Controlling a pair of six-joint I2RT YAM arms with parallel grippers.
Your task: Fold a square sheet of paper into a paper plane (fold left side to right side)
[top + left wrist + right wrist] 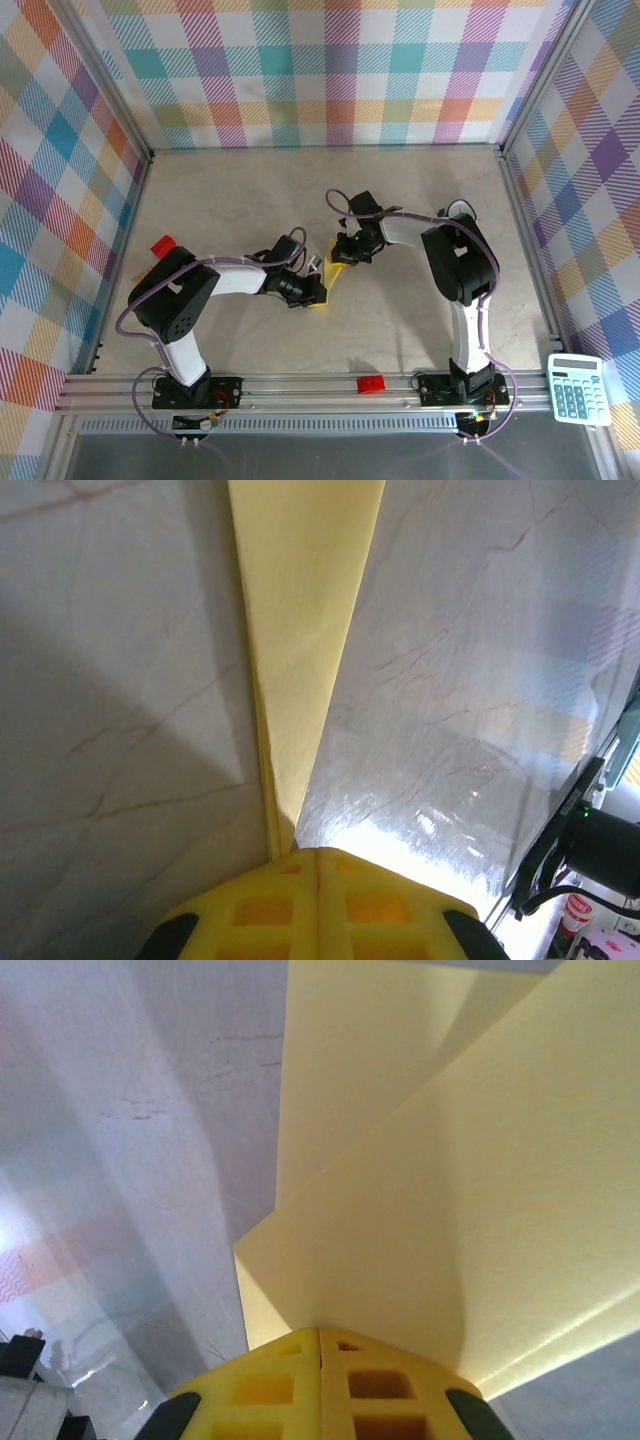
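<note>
paper plane (336, 270) | left end effector (318, 856), right end effector (320, 1332) pinching | calculator (577, 389) apart

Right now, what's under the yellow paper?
Pale marbled table shows on either side of the folded yellow paper; the patch directly under it is covered. The left claw and right claw pinch it.

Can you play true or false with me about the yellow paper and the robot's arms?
1. The paper is yellow. True.
2. The left jaws are wide open. False: they are shut on the paper's narrow end.
3. A calculator sits at the near right corner. True.
4. The paper lies flat as a full square. False: it is folded and tapers to a thin end.
5. The right jaws touch nothing. False: they are shut on the paper too.
</note>
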